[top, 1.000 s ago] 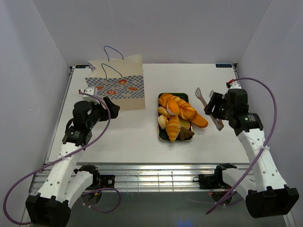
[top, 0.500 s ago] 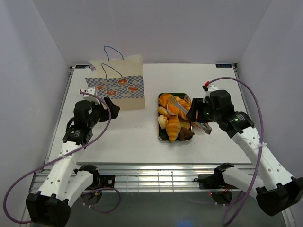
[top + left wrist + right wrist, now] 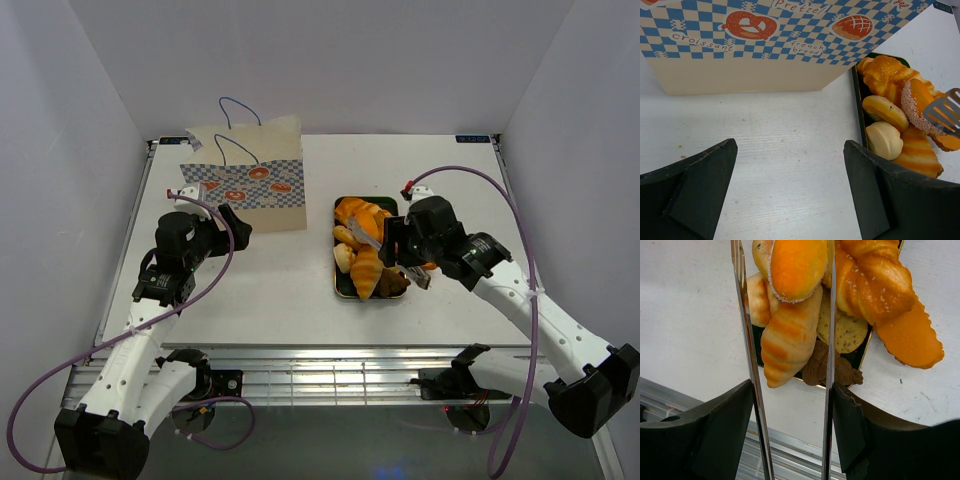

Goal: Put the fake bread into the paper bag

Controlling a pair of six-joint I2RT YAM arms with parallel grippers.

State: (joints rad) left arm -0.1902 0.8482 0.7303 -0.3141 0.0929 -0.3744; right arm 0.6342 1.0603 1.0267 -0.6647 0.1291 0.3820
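The fake bread lies heaped in a dark green tray at mid-table: croissants, rolls and a long orange piece. In the right wrist view the metal tongs straddle a sugared orange roll above a striped croissant. My right gripper holds the tongs' two arms and hovers over the tray's near right side. The paper bag stands upright at the back left, checkered band facing me. My left gripper hangs open over bare table in front of the bag, holding nothing.
The tongs' slotted tip shows over the bread in the left wrist view. A long orange bread overhangs the tray's right rim onto the table. The table's metal front edge lies just below the tray.
My right arm has swung left with the tongs, from the table right of the tray to over the bread. The left arm and bag have not moved.
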